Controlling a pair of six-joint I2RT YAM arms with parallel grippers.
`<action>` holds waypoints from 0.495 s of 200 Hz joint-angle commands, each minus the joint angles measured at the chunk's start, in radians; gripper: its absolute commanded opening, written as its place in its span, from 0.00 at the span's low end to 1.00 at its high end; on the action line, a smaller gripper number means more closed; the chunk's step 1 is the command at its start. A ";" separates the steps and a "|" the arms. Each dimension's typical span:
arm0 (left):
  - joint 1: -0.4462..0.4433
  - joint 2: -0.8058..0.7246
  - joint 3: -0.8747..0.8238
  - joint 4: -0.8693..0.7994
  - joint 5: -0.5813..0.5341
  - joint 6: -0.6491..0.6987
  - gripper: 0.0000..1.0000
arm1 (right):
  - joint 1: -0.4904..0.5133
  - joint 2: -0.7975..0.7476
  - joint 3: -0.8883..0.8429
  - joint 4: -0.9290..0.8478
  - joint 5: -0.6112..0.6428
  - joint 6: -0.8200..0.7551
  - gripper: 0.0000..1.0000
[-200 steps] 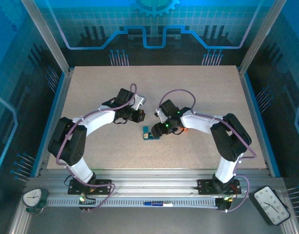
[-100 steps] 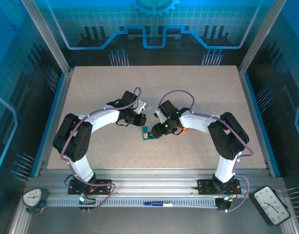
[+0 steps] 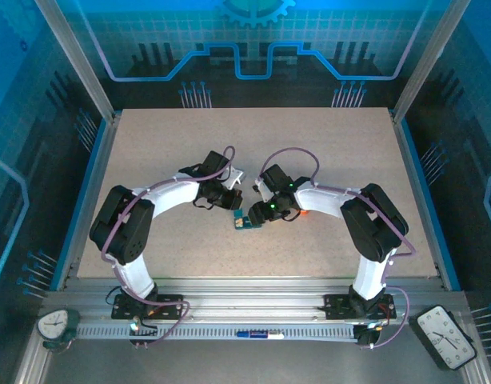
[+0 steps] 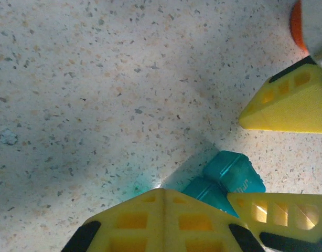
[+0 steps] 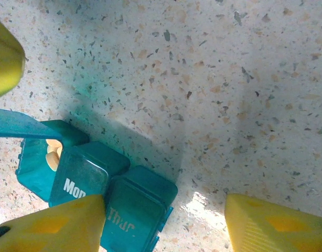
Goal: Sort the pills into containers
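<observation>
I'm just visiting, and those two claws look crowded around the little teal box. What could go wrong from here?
The left gripper, shut, and the right gripper, open, sit very close; they might bump. One cell of the containers stands open with pills inside, and a right finger hangs over the strip: a nudge could spill them. The orange bottle nearby might get knocked.
</observation>
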 commanded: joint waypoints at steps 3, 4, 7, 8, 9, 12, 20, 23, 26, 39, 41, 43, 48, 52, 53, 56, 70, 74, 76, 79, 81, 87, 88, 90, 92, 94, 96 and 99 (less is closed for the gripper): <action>-0.014 -0.050 -0.003 -0.045 0.032 0.003 0.00 | 0.003 0.028 -0.006 -0.010 0.018 0.015 0.62; -0.015 -0.050 -0.003 -0.046 0.033 0.003 0.00 | 0.003 0.028 -0.007 -0.009 0.018 0.015 0.62; -0.015 -0.054 -0.004 -0.047 0.034 0.003 0.00 | 0.003 0.028 -0.006 -0.010 0.017 0.015 0.62; -0.016 -0.054 -0.004 -0.047 0.034 0.002 0.00 | 0.004 0.028 -0.007 -0.009 0.017 0.015 0.62; -0.016 -0.054 -0.005 -0.048 0.034 0.002 0.00 | 0.004 0.027 -0.006 -0.008 0.016 0.015 0.62; -0.017 -0.056 -0.007 -0.048 0.035 0.003 0.00 | 0.003 0.028 -0.006 -0.009 0.017 0.016 0.62; -0.021 -0.062 -0.010 -0.050 0.037 0.002 0.00 | 0.003 0.028 -0.006 -0.009 0.017 0.016 0.61; -0.022 -0.064 -0.012 -0.052 0.037 0.001 0.00 | 0.002 0.028 -0.006 -0.009 0.016 0.017 0.61; -0.023 -0.066 -0.013 -0.052 0.038 0.001 0.00 | 0.003 0.029 -0.007 -0.009 0.016 0.017 0.62; -0.026 -0.073 -0.022 -0.052 0.042 -0.004 0.00 | 0.002 0.030 -0.006 -0.008 0.016 0.019 0.61; -0.026 -0.076 -0.024 -0.054 0.044 -0.004 0.00 | 0.001 0.029 -0.007 -0.009 0.016 0.018 0.61; -0.027 -0.077 -0.024 -0.054 0.043 -0.005 0.00 | 0.002 0.030 -0.007 -0.009 0.016 0.019 0.61; -0.028 -0.079 -0.028 -0.054 0.044 -0.005 0.00 | 0.002 0.031 -0.007 -0.009 0.016 0.021 0.61; -0.030 -0.082 -0.032 -0.054 0.044 -0.006 0.00 | 0.002 0.032 -0.006 -0.009 0.016 0.020 0.61; -0.030 -0.082 -0.033 -0.054 0.043 -0.006 0.00 | 0.002 0.032 -0.006 -0.009 0.016 0.021 0.61; -0.032 -0.084 -0.035 -0.054 0.045 -0.006 0.00 | 0.002 0.031 -0.007 -0.009 0.016 0.020 0.61; -0.033 -0.089 -0.048 -0.055 0.049 -0.009 0.00 | 0.001 0.032 -0.007 -0.008 0.015 0.021 0.61; -0.034 -0.089 -0.053 -0.055 0.051 -0.009 0.00 | 0.002 0.033 -0.007 -0.008 0.015 0.024 0.61; -0.035 -0.090 -0.055 -0.054 0.051 -0.009 0.00 | 0.002 0.034 -0.007 -0.008 0.015 0.023 0.60; -0.036 -0.091 -0.059 -0.053 0.051 -0.011 0.00 | 0.002 0.034 -0.006 -0.008 0.015 0.023 0.60; -0.036 -0.091 -0.061 -0.054 0.050 -0.011 0.00 | 0.001 0.033 -0.006 -0.007 0.015 0.023 0.60; -0.038 -0.091 -0.066 -0.052 0.052 -0.012 0.00 | 0.002 0.033 -0.007 -0.008 0.015 0.024 0.61; -0.038 -0.091 -0.067 -0.052 0.053 -0.012 0.00 | 0.002 0.034 -0.007 -0.008 0.015 0.023 0.60; -0.038 -0.091 -0.070 -0.052 0.054 -0.013 0.00 | 0.001 0.034 -0.006 -0.008 0.015 0.023 0.60; -0.039 -0.091 -0.071 -0.052 0.054 -0.013 0.00 | 0.002 0.034 -0.006 -0.008 0.015 0.023 0.60; -0.039 -0.092 -0.074 -0.051 0.055 -0.014 0.00 | 0.002 0.034 -0.006 -0.008 0.015 0.023 0.60; -0.039 -0.092 -0.075 -0.050 0.055 -0.014 0.00 | 0.001 0.033 -0.006 -0.008 0.015 0.023 0.60; -0.040 -0.092 -0.078 -0.049 0.057 -0.016 0.00 | 0.000 0.034 -0.007 -0.008 0.015 0.023 0.60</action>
